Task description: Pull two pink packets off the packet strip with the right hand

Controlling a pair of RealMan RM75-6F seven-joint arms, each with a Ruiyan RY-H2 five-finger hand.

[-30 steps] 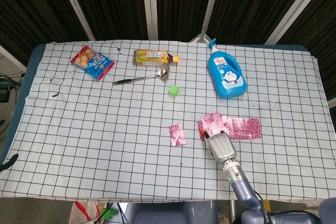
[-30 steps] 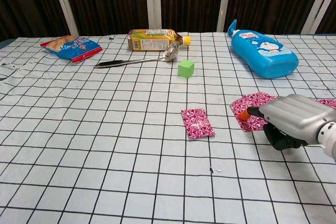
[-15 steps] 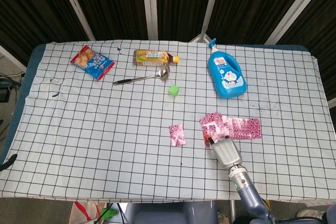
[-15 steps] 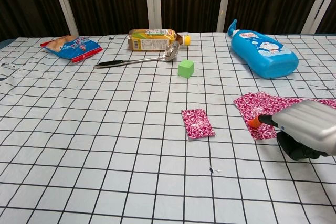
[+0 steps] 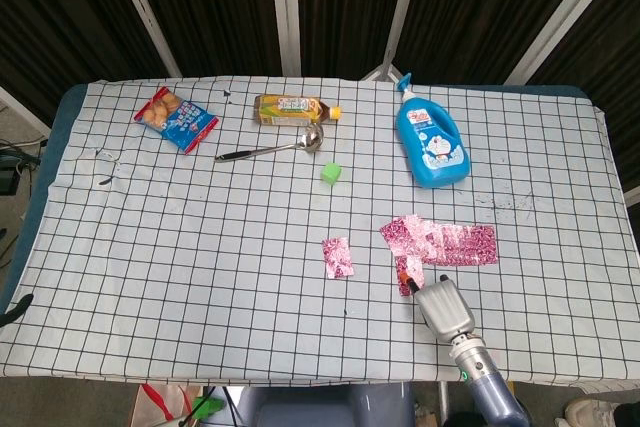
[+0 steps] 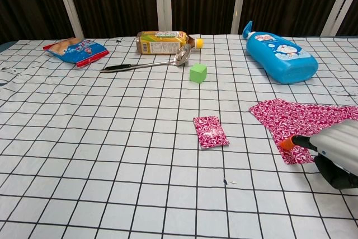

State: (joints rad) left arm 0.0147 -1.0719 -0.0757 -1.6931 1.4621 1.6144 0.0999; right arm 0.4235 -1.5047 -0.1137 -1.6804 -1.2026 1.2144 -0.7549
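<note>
Tabletop (image 5: pixel 200 237) covered in matt white cloth with black grid lines, slightly creased. Packet strip (image 5: pixel 440 242) is shiny pink with a white pattern, flat; the separate pink packet (image 5: pixel 337 256) has the same patterned look. Right hand (image 5: pixel 443 307) has a smooth silver-grey shell with a satin sheen, and an orange fingertip (image 6: pixel 287 143). Blue bottle (image 5: pixel 430 142) is glossy plastic. Spoon (image 5: pixel 270 150) is polished metal. Green cube (image 5: pixel 331 173) is matt. Snack bag (image 5: pixel 175 119) is glossy film.
</note>
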